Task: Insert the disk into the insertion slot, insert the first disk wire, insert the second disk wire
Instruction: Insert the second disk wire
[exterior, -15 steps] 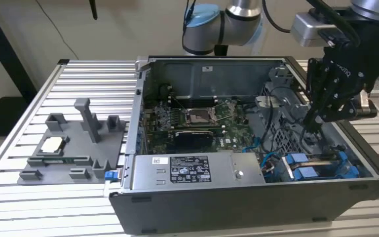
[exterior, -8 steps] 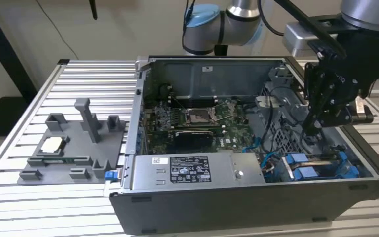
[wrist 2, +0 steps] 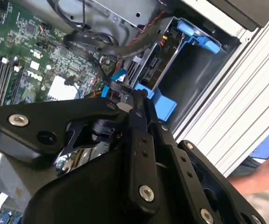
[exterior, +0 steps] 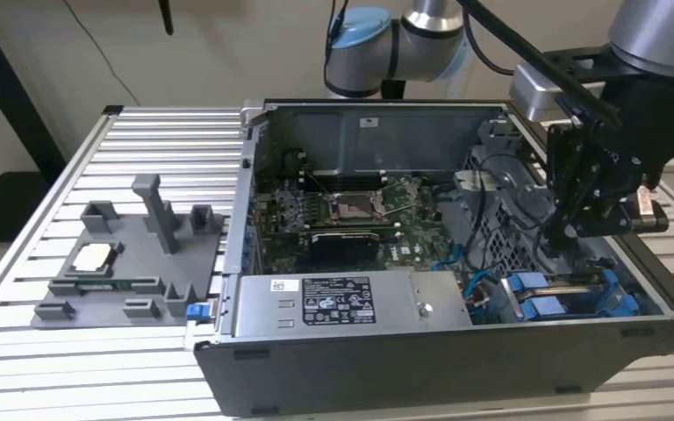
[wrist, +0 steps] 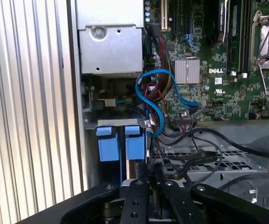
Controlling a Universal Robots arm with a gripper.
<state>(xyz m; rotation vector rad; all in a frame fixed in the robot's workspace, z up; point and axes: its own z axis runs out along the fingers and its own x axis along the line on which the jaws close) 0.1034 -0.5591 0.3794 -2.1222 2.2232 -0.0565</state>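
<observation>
Your gripper (exterior: 571,230) sits low inside the open computer case (exterior: 431,368), over the drive cage (exterior: 571,296) at the exterior view's right. Its fingers are closed to a narrow gap, pinching what looks like a small connector on a black cable (wrist: 155,100) beside the disk (wrist 2: 144,70). You can see the disk seated in the cage, silver-grey body held in its bright blue frame. White stickers on the power supply box (exterior: 343,303) carry print too small to make out.
</observation>
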